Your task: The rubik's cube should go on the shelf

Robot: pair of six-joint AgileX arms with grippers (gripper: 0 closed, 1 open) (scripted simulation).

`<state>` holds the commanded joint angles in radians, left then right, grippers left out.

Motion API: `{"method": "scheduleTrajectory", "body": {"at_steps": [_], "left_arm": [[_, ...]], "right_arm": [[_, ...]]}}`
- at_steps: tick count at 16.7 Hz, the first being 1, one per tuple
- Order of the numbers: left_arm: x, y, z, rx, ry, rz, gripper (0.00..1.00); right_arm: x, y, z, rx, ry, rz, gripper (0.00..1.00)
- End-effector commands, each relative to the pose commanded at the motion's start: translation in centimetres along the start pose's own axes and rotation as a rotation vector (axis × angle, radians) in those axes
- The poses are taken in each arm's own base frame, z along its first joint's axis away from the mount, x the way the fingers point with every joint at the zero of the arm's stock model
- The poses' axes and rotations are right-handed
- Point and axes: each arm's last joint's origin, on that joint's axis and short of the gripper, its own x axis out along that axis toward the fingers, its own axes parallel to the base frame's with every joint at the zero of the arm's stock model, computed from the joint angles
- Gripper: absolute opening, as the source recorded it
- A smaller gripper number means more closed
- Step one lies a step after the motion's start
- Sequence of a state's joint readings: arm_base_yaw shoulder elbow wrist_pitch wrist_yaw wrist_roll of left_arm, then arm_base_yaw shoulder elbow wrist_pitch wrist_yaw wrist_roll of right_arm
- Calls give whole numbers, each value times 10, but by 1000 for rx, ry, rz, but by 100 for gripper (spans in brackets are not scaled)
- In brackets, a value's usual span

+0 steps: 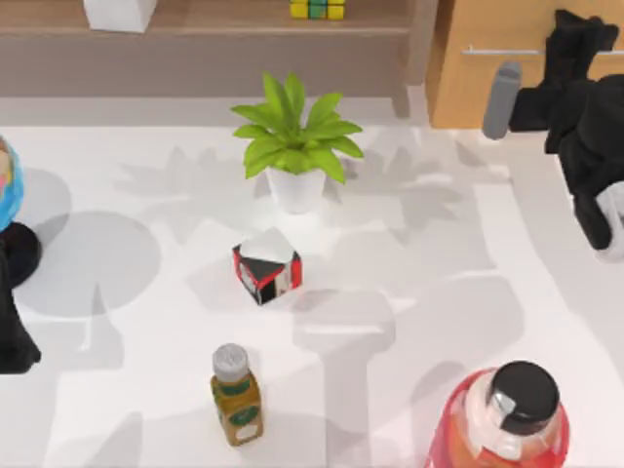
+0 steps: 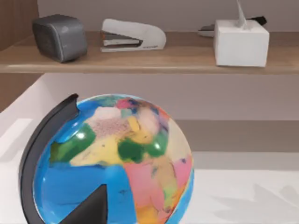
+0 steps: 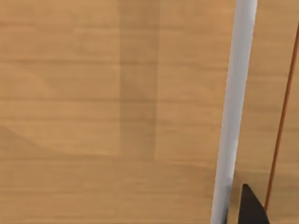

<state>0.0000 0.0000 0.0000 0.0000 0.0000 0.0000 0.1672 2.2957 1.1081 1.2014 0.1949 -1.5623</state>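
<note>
The rubik's cube (image 1: pixel 318 9), with yellow and green squares, rests on the light-brown wooden shelf (image 1: pixel 214 21) at the back, just left of its upright. My right gripper (image 1: pixel 582 39) is at the back right, up against the orange-wood drawer (image 1: pixel 483 78), well to the right of the cube. In the right wrist view the drawer front (image 3: pixel 93 102) and its metal bar handle (image 3: pixel 236 107) are very close. My left arm (image 1: pixel 12 331) is parked at the table's left edge beside the globe (image 1: pixel 8 185).
A potted plant (image 1: pixel 295 146) stands mid-table with a black, red and white box (image 1: pixel 266 271) in front of it. A small bottle (image 1: pixel 236 395) and a red bottle with a black cap (image 1: pixel 507 419) stand near the front. A tissue box (image 2: pixel 241 42), stapler (image 2: pixel 133 36) and grey object (image 2: pixel 60 37) sit on the shelf.
</note>
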Motion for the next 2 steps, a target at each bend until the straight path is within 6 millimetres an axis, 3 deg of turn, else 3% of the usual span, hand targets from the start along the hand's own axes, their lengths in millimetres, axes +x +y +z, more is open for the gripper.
{"method": "scheduleTrajectory", "body": {"at_steps": [2], "left_arm": [[0,0,0,0,0,0,100]], "right_arm": [[0,0,0,0,0,0,100]]}}
